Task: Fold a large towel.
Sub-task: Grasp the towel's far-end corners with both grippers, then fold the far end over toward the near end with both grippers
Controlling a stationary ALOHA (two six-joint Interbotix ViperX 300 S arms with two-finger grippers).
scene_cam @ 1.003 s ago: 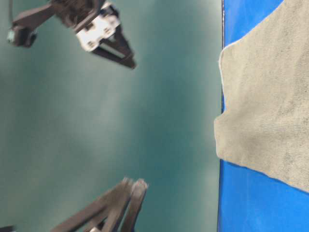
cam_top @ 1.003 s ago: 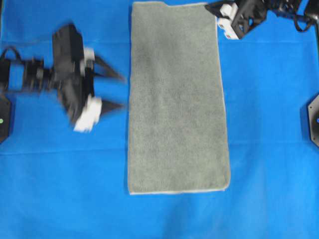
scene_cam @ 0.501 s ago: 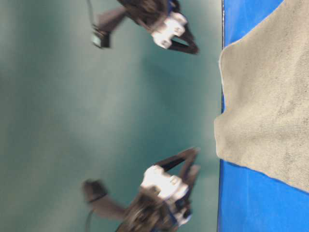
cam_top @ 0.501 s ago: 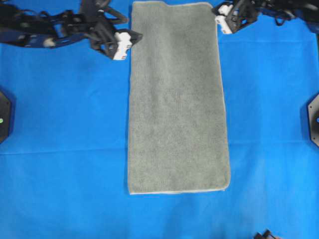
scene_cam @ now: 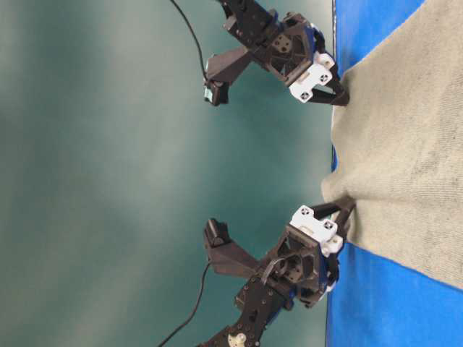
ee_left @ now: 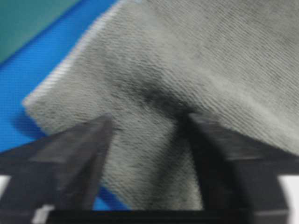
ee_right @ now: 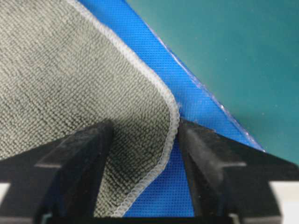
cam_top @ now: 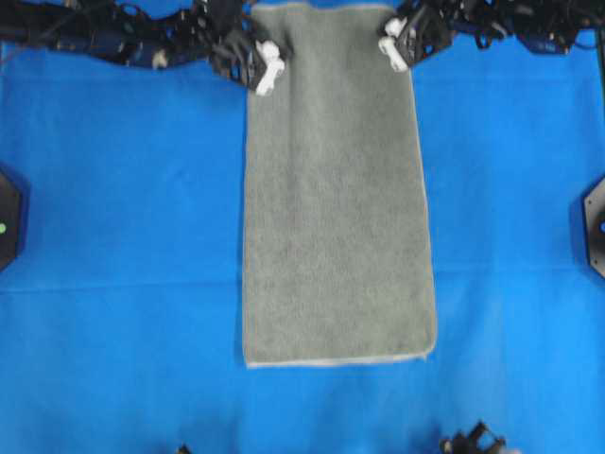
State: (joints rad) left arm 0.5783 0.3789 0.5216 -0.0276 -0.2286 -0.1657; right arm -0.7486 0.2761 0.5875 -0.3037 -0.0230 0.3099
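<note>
The large towel lies flat and lengthwise on the blue sheet, grey-green with a pale hem. My left gripper stands on its far left corner and my right gripper on its far right corner. In the left wrist view the open gripper straddles puckered towel, cloth filling the gap. In the right wrist view the open gripper has one finger on the towel and the other on blue sheet, with the rounded hem between. At table level the left gripper and right gripper touch the towel.
The blue sheet covers the table around the towel. Its far edge runs just beyond both grippers, with teal background past it. Arm bases sit at the left edge and right edge. Dark parts show at the near edge.
The left arm swung from mid-left to the towel's far left corner and came down. The right gripper shifted inward onto the far right corner. The left corner's cloth is now puckered.
</note>
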